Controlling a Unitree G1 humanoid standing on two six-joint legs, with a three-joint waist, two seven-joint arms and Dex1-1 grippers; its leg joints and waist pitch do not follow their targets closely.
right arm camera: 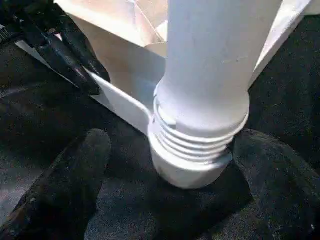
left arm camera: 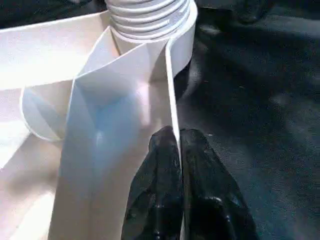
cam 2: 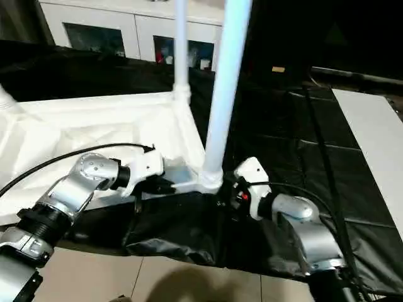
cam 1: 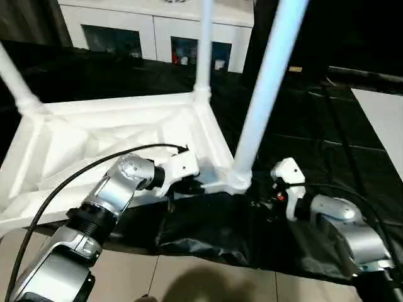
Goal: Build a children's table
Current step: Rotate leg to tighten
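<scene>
Upturned tabletop (cam 1: 113, 141) lying ribbed side up on the black sheet (cam 1: 208, 233), 3 legs standing in corner sockets. Nearest leg (cam 1: 267, 82) only part threaded: several thread rings bare above its socket (right arm camera: 187, 170), so probably not yet seated. Left end effector (left arm camera: 177, 150) pinched together on the thin rim wall just beside that socket; right end effector (right arm camera: 170, 165) spread wide, fingers (right arm camera: 75, 175) either side of the leg base, touching nothing. Risks: leaning or cross-threading with the leg ungripped; slipping off the narrow rim; sliding of the tabletop on the slick sheet during any twist; snagging of the loose cable (cam 1: 75, 179).
</scene>
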